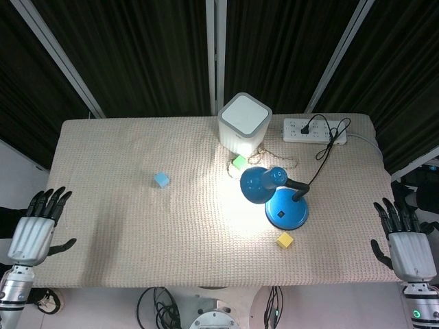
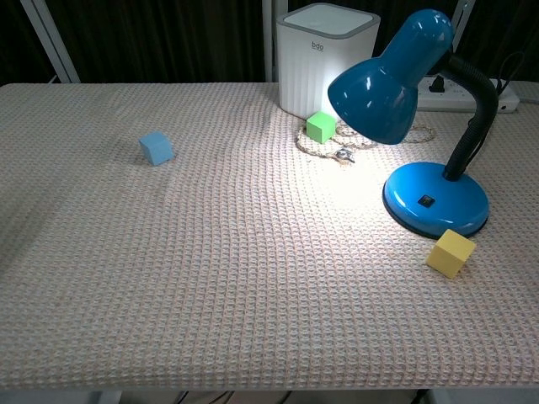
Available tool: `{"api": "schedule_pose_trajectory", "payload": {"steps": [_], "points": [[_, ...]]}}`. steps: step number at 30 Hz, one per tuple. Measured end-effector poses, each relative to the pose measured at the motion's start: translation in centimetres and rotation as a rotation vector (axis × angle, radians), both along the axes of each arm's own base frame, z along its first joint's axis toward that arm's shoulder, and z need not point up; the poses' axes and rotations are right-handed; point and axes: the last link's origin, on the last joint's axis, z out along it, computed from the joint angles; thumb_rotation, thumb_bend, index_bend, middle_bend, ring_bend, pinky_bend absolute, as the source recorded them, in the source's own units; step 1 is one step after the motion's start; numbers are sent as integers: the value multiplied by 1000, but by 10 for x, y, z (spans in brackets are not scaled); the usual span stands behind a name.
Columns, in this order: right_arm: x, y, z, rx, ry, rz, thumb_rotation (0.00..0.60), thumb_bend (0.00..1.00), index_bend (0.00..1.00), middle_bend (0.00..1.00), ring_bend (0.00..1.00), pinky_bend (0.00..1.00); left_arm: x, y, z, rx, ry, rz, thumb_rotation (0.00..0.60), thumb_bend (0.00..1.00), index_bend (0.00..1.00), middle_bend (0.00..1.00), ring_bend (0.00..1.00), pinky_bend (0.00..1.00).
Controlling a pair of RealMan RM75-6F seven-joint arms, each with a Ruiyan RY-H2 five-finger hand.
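In the head view my left hand (image 1: 34,229) hangs off the table's left edge, fingers spread, holding nothing. My right hand (image 1: 405,243) hangs off the right edge, likewise open and empty. Neither hand shows in the chest view. On the table a lit blue desk lamp (image 1: 278,195) (image 2: 421,126) stands right of centre. A yellow cube (image 1: 285,240) (image 2: 450,252) lies by its base, nearest my right hand. A green cube (image 1: 239,162) (image 2: 320,127) sits on a coiled cord. A light blue cube (image 1: 162,179) (image 2: 156,147) lies alone on the left.
A white box-shaped appliance (image 1: 243,122) (image 2: 327,55) stands at the back centre. A white power strip (image 1: 314,130) with a black plug and cable lies at the back right. A beige woven cloth (image 1: 137,233) covers the table.
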Motion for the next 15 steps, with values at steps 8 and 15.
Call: {"api": "schedule_pose_trajectory", "payload": {"steps": [8,15], "points": [[12,-11,-13,70,126,24,600,810,0,822,845,844,-2,-4,-2,-6,-4,5,600,60,41,8,0,33],[28,-28,-39,232,201,23,600,625,0,853,856,855,-1,-5,0,-1,-11,10,600,60,40,8,0,33]]}}
